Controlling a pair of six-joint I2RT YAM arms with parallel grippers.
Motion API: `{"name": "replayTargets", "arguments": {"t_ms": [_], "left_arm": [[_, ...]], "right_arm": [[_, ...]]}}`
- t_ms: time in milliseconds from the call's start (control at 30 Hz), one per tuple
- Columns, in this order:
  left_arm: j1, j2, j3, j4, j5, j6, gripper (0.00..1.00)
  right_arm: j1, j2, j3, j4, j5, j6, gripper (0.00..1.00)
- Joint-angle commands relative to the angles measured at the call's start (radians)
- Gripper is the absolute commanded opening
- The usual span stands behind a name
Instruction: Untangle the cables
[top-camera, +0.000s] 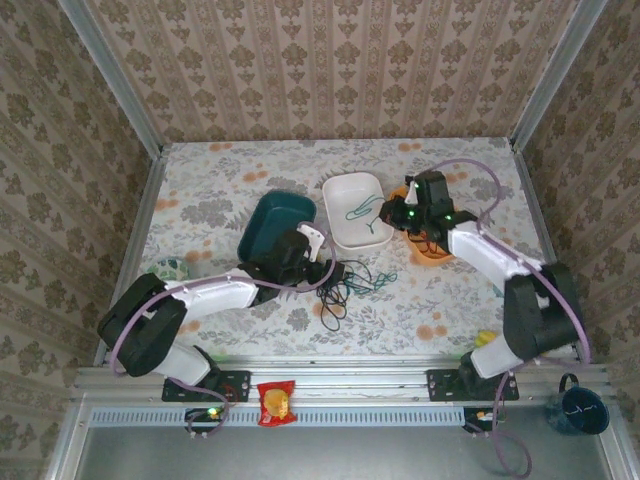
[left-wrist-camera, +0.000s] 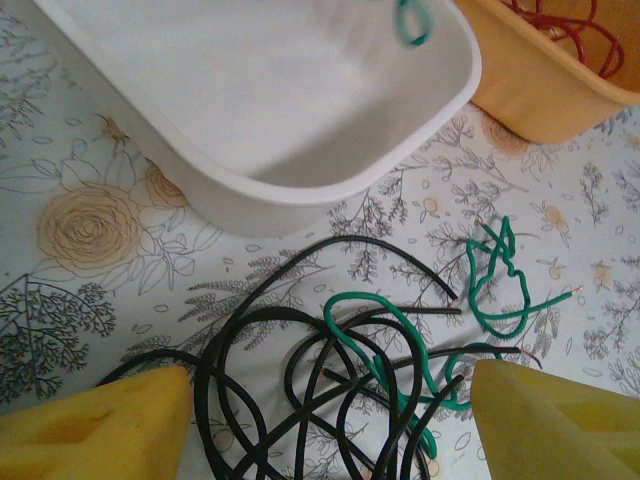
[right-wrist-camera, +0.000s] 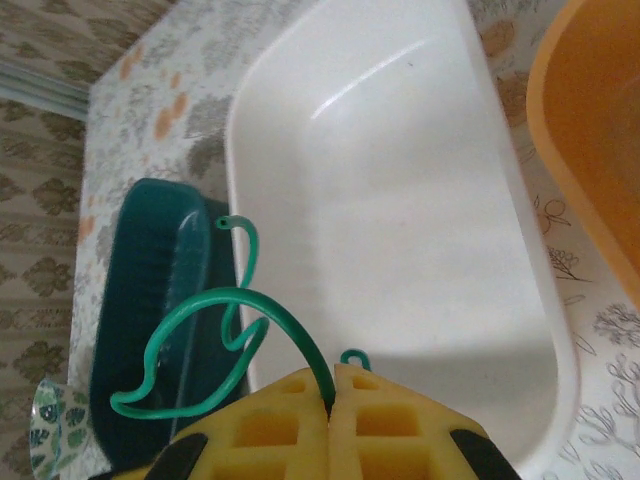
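Note:
On the flowered table lies a tangle of cables (top-camera: 345, 285): black cables (left-wrist-camera: 280, 340) looped over one another, with a green cable (left-wrist-camera: 400, 330) threaded through them. A second green cable (left-wrist-camera: 500, 280) lies just to its right. My left gripper (left-wrist-camera: 330, 400) hangs open above this tangle, one yellow finger on each side and nothing between them. My right gripper (right-wrist-camera: 332, 375) is shut on a green cable (right-wrist-camera: 215, 300), which curls out over the white tray (right-wrist-camera: 400, 200). In the top view the right gripper (top-camera: 390, 212) hovers at that tray's right edge.
An orange bowl (left-wrist-camera: 540, 80) with a red cable (left-wrist-camera: 570, 30) in it stands right of the white tray (top-camera: 335, 185). A teal tray (top-camera: 275, 225) stands to its left. A snack packet (top-camera: 275, 402) and a dark mug (top-camera: 578, 408) sit by the near rail.

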Motion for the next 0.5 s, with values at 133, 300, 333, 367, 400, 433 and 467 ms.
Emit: {"name": "replayTargets", "arguments": {"t_ms": [133,300,333,367,400,433,467], "left_arm": [[-0.023,-0.031,0.015,-0.061,-0.093,0.001,0.75],[-0.026,-0.014,0.026,-0.066,-0.118,0.003,0.75],[-0.029,-0.007,0.032,-0.070,-0.121,0.010,0.75],[-0.035,0.001,0.039,-0.077,-0.125,0.019,0.75],[-0.043,0.010,0.049,-0.082,-0.129,0.032,0.76],[-0.051,0.016,0.057,-0.088,-0.131,0.042,0.76],[-0.059,0.026,0.066,-0.096,-0.133,0.052,0.76]], "right_arm": [[0.013,0.106,0.076,0.063,0.028,0.066,0.31],[0.039,-0.003,0.066,-0.070,0.149,-0.051,0.52],[0.044,-0.031,0.059,-0.100,0.175,-0.067,0.52],[0.050,-0.064,0.044,-0.136,0.200,-0.080,0.52],[0.056,-0.096,0.029,-0.177,0.216,-0.094,0.52],[0.064,-0.127,0.013,-0.216,0.233,-0.107,0.52],[0.077,-0.155,-0.003,-0.272,0.257,-0.119,0.52]]}}
